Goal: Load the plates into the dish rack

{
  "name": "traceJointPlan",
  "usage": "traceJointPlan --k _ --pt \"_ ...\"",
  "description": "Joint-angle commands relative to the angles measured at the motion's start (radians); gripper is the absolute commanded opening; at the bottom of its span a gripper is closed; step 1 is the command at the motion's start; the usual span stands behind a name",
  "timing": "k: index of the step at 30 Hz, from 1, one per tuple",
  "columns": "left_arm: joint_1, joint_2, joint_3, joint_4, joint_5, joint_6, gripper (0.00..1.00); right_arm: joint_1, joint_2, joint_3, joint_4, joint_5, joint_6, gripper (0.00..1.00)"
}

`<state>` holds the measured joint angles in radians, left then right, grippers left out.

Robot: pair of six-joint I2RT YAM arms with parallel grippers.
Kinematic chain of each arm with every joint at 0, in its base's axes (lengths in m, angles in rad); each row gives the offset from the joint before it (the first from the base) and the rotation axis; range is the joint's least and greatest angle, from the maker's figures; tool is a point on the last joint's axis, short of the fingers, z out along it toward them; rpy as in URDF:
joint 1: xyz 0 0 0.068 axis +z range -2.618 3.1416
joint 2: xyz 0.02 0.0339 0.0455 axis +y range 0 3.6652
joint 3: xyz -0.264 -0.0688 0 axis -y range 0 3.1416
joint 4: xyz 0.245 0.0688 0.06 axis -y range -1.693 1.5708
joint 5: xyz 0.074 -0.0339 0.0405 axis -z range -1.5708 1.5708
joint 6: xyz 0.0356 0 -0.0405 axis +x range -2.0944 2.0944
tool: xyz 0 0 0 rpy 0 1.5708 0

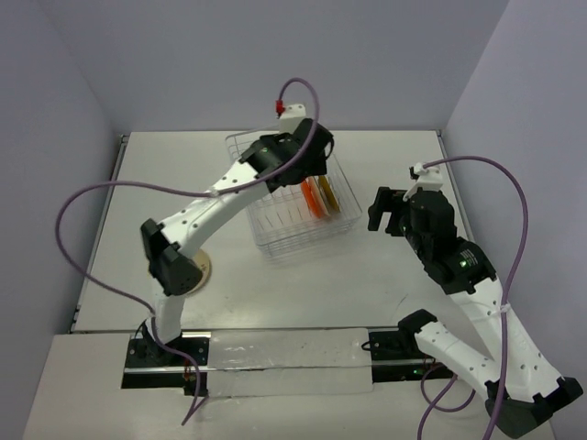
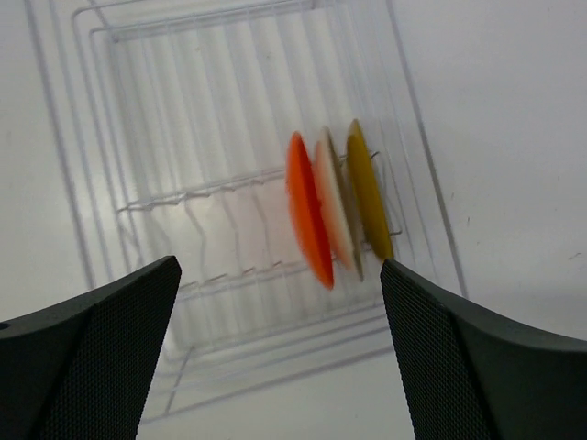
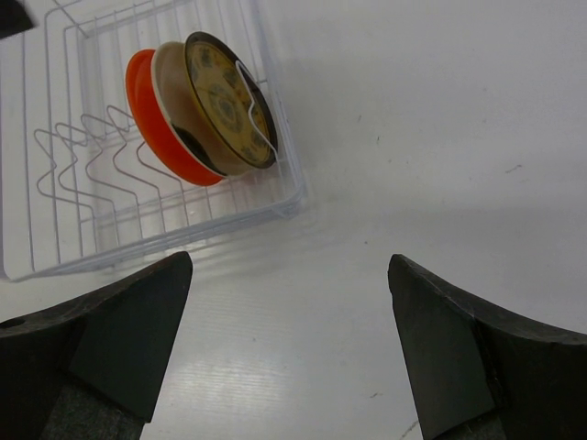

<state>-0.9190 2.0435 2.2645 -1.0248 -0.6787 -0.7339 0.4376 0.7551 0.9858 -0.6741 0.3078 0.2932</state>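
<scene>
The white wire dish rack [image 1: 280, 234] stands at the table's middle back. Three plates stand upright in its right end: the orange-red plate [image 1: 311, 197], a cream plate between, and the mustard-yellow plate [image 1: 329, 195]. The left wrist view shows them edge-on: orange-red [image 2: 307, 215], cream [image 2: 333, 211], yellow [image 2: 369, 192]. The right wrist view shows orange-red [image 3: 151, 115], cream [image 3: 182, 105] and the yellow plate's patterned face [image 3: 229, 101]. My left gripper [image 2: 280, 266] is open and empty above the rack [image 2: 183, 188]. My right gripper [image 3: 289, 261] is open and empty, right of the rack [image 3: 92, 170]. A second cream plate [image 1: 205, 268] lies on the table, mostly hidden under the left arm.
The left arm reaches diagonally over the table's left half to the rack. Purple cables loop from both arms. Grey walls close the table at the back and both sides. The rack's left slots hold nothing.
</scene>
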Motion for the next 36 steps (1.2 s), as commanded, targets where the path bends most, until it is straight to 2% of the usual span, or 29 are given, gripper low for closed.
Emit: traceJointPlan --k 1,5,7,12,13,17,21,23,32,36 --pt "0.092 -0.284 -0.18 0.029 0.079 -0.088 0.99 -0.01 -0.028 -0.018 0.023 -0.007 -0.004 0.96" --pt "0.266 -0.544 -0.624 0.044 0.16 -0.252 0.99 -0.013 -0.035 -0.022 0.028 -0.025 0.0 0.97" --pt "0.391 -0.7 -0.78 0.016 0.172 -0.328 0.99 -0.016 -0.04 -0.024 0.031 -0.031 0.0 0.97" --pt "0.622 -0.967 -1.113 0.003 0.228 -0.416 0.99 -0.02 -0.043 -0.032 0.05 -0.06 -0.002 0.97" --pt "0.635 -1.004 -1.163 0.005 0.233 -0.432 0.99 -0.02 -0.042 -0.033 0.051 -0.067 -0.002 0.97" --pt "0.818 -1.157 -1.382 0.046 0.346 -0.43 0.99 -0.022 -0.031 -0.04 0.06 -0.077 -0.003 0.97" --pt "0.972 -1.181 -1.527 0.082 0.439 -0.385 0.99 -0.023 -0.037 -0.041 0.064 -0.084 -0.006 0.97" --pt "0.995 -1.158 -1.554 0.095 0.505 -0.382 0.99 -0.023 -0.042 -0.043 0.064 -0.087 -0.006 0.97" --pt "1.066 -1.107 -1.702 0.193 0.544 -0.468 0.99 -0.023 -0.037 -0.052 0.071 -0.101 -0.009 0.97" --pt "1.077 -1.08 -1.742 0.23 0.536 -0.518 0.91 -0.023 -0.026 -0.051 0.073 -0.104 -0.008 0.97"
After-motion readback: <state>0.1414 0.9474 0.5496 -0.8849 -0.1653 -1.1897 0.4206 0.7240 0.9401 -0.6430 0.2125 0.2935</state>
